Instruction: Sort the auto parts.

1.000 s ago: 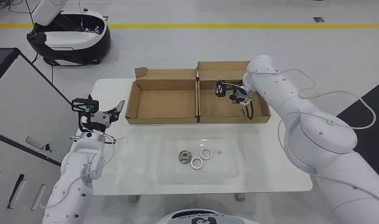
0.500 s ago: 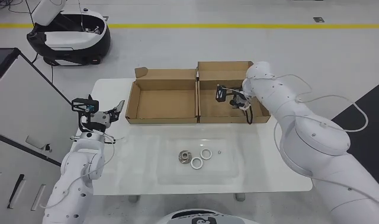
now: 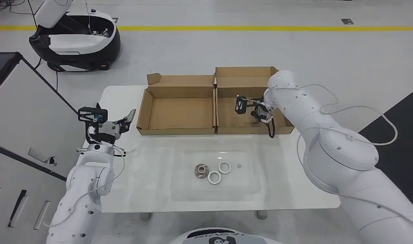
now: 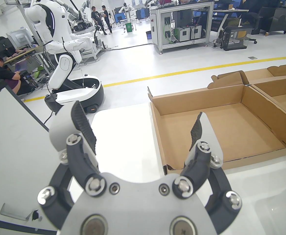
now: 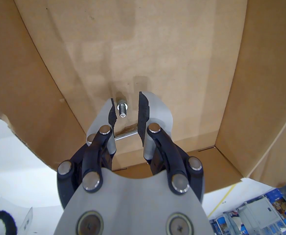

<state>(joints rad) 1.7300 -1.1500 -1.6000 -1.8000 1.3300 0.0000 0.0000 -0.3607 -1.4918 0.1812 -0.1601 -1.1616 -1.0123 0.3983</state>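
Near the front, leaves rings (image 3: 212,177) and a gear (image 3: 201,172) unsorted on the table (image 3: 148,155); left gripper (image 4: 138,113) wide open, empty, beside the left box (image 4: 206,128). Farther, in the right box (image 5: 182,50), has the right gripper (image 5: 126,99) parted around a bolt (image 5: 122,110) near a second bolt (image 5: 124,135): drop-off, seemingly. Next calls for rising past close cardboard walls, then crossing open table.

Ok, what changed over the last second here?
The right claw shifted slightly toward the near wall of the right box; it is open above a small bolt in the box. It has just released the bolt. The left claw, open at the table's left edge, and the rings on the table stayed put.
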